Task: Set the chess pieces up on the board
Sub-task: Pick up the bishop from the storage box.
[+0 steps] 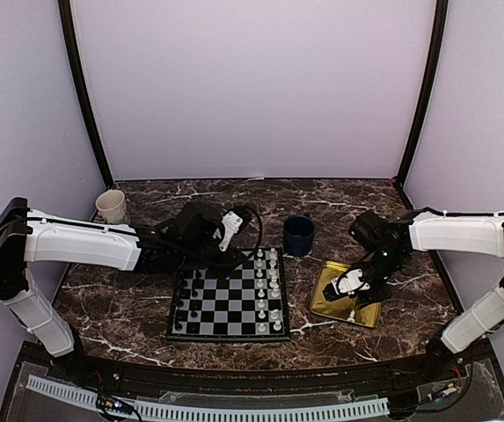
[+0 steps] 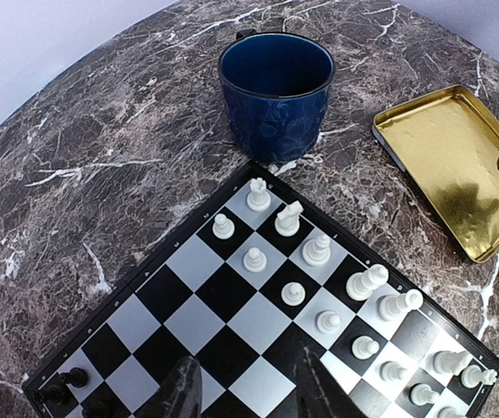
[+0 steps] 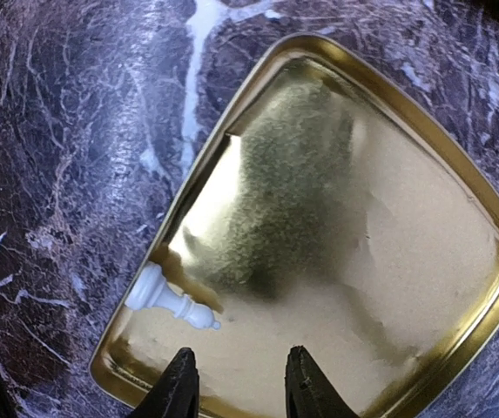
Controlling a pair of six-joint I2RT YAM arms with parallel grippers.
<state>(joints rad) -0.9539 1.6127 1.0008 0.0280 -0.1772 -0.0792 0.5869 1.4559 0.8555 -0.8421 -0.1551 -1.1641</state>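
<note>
Nearly done: have most pieces [image 2: 316, 251] standing in 2 rows on board [image 1: 225, 303]. Need only last piece [image 3: 169, 299], lying in tray [image 3: 406, 218] (near its corner). Hovering there with right gripper [image 3: 239, 353] part open, empty; left gripper [image 2: 247, 359] part open over board, empty.

No legible text, brand, number or sign found in any of the three views. Noted only tiny pale marks along the thin black border of the board [image 2: 198, 261] in the left wrist view, too small and blurred to read.
</note>
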